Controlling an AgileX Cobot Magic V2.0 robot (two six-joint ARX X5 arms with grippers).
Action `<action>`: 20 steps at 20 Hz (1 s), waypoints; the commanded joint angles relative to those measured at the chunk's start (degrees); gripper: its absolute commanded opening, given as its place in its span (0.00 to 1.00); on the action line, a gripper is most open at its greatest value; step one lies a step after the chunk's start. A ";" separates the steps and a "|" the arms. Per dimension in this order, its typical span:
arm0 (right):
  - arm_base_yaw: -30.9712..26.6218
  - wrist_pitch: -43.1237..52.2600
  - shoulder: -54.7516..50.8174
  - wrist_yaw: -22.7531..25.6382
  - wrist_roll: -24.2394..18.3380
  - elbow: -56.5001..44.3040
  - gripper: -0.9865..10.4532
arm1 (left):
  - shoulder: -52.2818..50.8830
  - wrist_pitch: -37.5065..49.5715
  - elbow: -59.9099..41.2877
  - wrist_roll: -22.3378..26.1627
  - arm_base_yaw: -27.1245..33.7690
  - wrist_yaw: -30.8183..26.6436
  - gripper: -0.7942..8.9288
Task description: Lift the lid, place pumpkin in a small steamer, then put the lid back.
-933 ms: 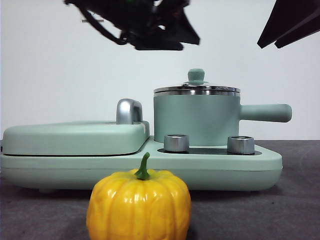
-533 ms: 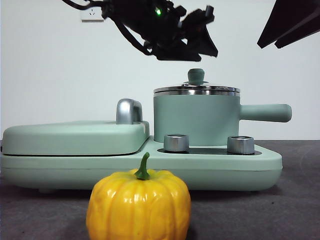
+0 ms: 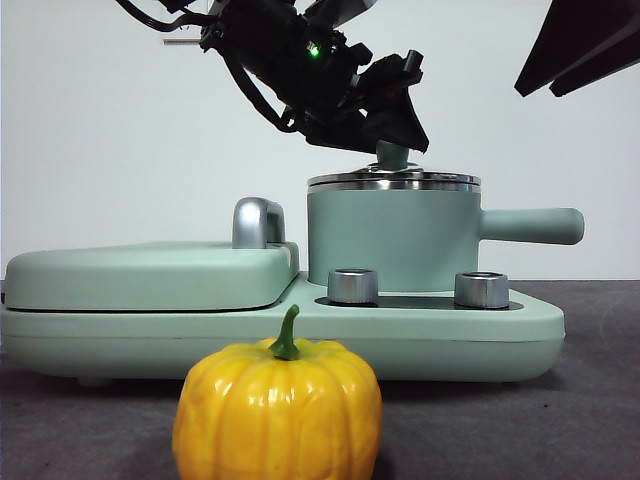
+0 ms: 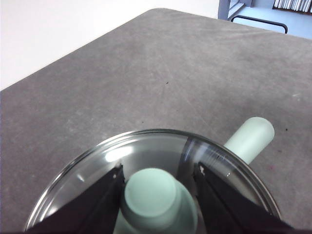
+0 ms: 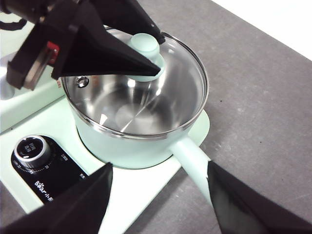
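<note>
The small steamer (image 3: 393, 240) stands on the right half of the cooker base, its long handle (image 3: 530, 225) pointing right. The lid (image 3: 393, 181) rests flat on it, and in the right wrist view the glass lid (image 5: 146, 97) shows a bare steel pot inside. My left gripper (image 3: 393, 143) has come down onto the lid's knob (image 4: 151, 195); its open jaws stand on either side of the knob with small gaps. The pumpkin (image 3: 278, 410) sits on the table in front of the cooker. High above the steamer's handle side, my right gripper (image 5: 160, 165) hangs open.
A mint-green cooker base (image 3: 300, 340) carries a flat griddle cover (image 3: 150, 275) with a steel handle (image 3: 258, 222) on its left half. Two steel dials (image 3: 352, 286) (image 3: 481, 290) stand in front of the steamer. Grey table surrounds it all.
My left gripper moved down and to the right from above the cooker until its jaws straddle the lid's knob. The lid, pumpkin and right arm have not moved.
</note>
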 commanded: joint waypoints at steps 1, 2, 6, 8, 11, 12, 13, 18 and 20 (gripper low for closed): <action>0.31 0.55 0.46 -0.04 0.81 1.20 0.35 | 1.20 -0.11 1.46 0.61 -0.48 -1.55 0.31; 0.31 0.55 0.46 -0.04 0.81 1.20 0.35 | 1.20 -0.28 1.46 0.61 -0.48 -1.86 0.31; 0.31 0.52 0.46 -0.04 0.81 1.20 0.35 | 1.20 -0.28 1.46 0.59 -0.26 -1.90 0.31; 0.31 0.52 0.46 -0.04 0.81 1.20 0.35 | 1.20 -0.96 1.46 0.59 -0.20 -1.90 0.30; 0.31 0.52 0.46 -0.04 0.81 1.20 0.35 | 1.20 -1.05 1.46 0.59 -0.17 -1.90 0.30; 0.31 0.52 0.46 -0.04 0.81 1.20 0.35 | 1.20 -1.09 1.46 0.61 -0.17 -1.90 0.28; 0.31 0.52 0.46 -0.04 0.81 1.20 0.35 | 1.20 -1.09 1.46 0.61 -0.17 -1.90 0.19; 0.31 0.50 0.46 -0.04 0.81 1.20 0.35 | 1.18 0.13 1.46 0.63 -0.17 -4.02 0.09; 0.31 0.48 0.46 -0.04 0.81 1.20 0.35 | 0.55 1.97 1.49 0.63 -0.17 -4.02 0.09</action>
